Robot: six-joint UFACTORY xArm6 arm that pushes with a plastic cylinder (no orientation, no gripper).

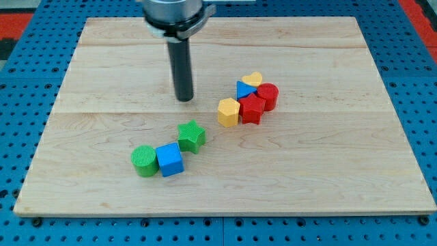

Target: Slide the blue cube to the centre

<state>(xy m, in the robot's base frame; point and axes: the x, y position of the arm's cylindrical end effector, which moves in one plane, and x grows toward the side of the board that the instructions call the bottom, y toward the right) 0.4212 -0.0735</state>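
The blue cube (170, 160) lies on the wooden board (328, 171), left of and below the middle. A green cylinder (144, 160) touches its left side and a green star (192, 136) sits against its upper right corner. My tip (184, 100) rests on the board above and slightly left of the green star, well apart from the blue cube and every other block. The dark rod rises from it toward the view's top.
A cluster lies right of the middle: a yellow pentagon-like block (229, 112), a red star (252, 108), a red cylinder (268, 96), a blue triangle (245, 89) and a yellow heart (253, 79). Blue pegboard surrounds the board.
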